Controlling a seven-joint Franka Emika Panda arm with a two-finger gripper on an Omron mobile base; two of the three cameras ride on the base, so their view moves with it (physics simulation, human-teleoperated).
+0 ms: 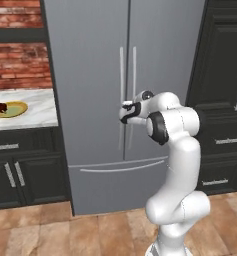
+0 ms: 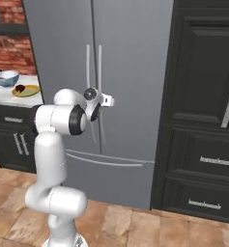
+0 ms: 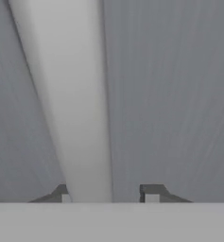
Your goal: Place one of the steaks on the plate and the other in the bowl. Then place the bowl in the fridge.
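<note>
- Opening the fridge – hand half-closed around a door handle, grip not sure yet.
- Next: clamp, pull outward.
- Bowl and plate wait on counter.

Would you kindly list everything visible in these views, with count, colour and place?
fridge: one, grey, doors shut, directly ahead of the arm.
fridge handles: two, pale grey, vertical, at the door seam; one runs up between the fingers in the hand view.
plate: one, yellow-olive, on the white counter to the left.
steak: one, dark brown, on the plate.
bowl: one, pale blue-grey, behind the plate.
cabinets: dark, right of the fridge and under the counter.
brick wall: red, above the counter.
gripper: one, at the handles, fingers straddling one handle.
</note>
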